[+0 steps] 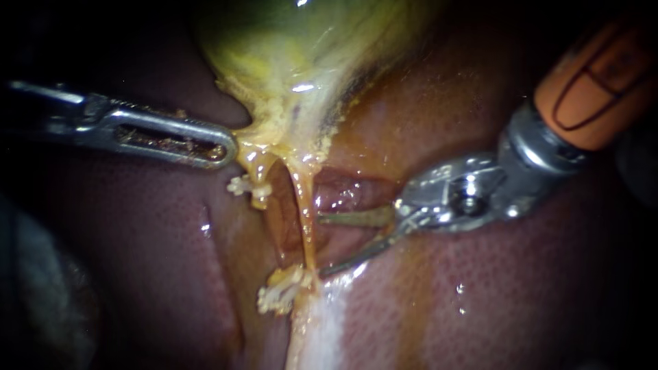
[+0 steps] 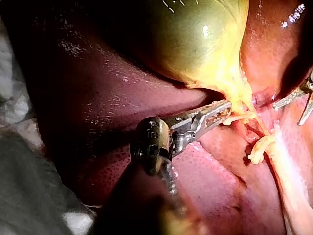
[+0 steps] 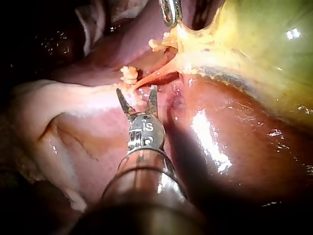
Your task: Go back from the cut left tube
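Yellow gallbladder [image 1: 295, 62] neck, centre frame, is clamped in my left instrument [image 1: 231, 147]; my right instrument [image 1: 320, 245] gapes, holding nothing, right of the cut left tube [image 1: 255, 179].

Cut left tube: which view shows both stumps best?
Endoscope view: the upper stump and lower stump are both frayed, with a clear gap between them. Both wrist views also show the two stumps, but smaller. In the right wrist view they lie ahead of the right instrument.

Left instrument [image 1: 223, 145] level, in from left; right instrument [image 1: 319, 245] from upper right, claw spread.
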